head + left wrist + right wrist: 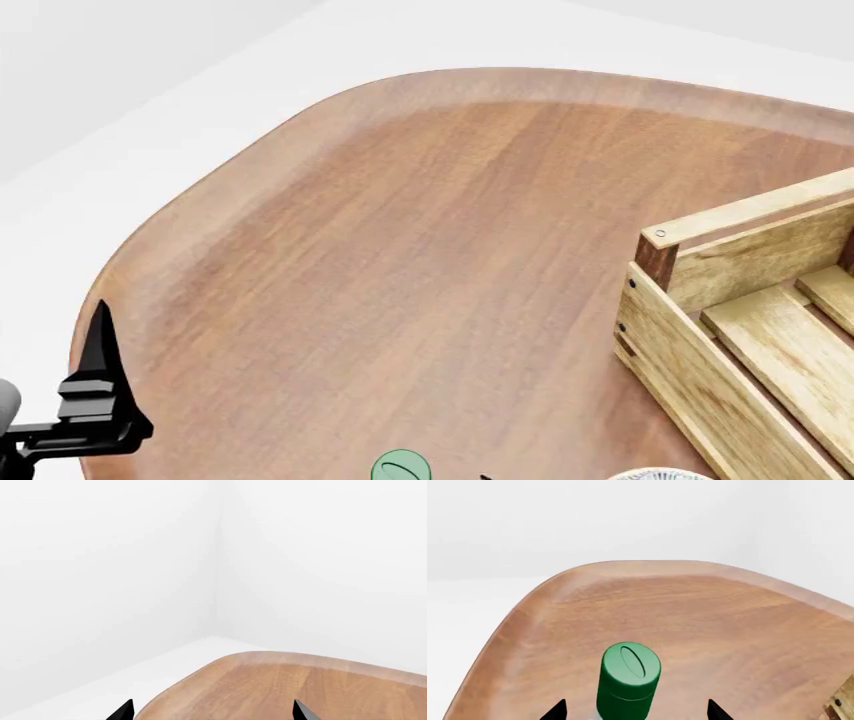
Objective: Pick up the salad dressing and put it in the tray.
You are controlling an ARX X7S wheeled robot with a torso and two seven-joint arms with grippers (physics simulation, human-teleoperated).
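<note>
With salad dressing (628,680) upright between parted right gripper (635,711) fingertips, contact unclear; left gripper (212,711) spread open off wooden table (441,260) edge.

Salad dressing (627,680): body cut off at btm edge, only green cap shown. Tray (747,340): cropped at right edge, head view. Bowl (661,474): sliver only, btm edge. Right gripper (635,711): only fingertips visible.

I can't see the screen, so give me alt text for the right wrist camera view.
A green-capped salad dressing bottle stands upright on a wooden table, between the open right gripper fingertips. A corner of the tray shows at the edge.
</note>
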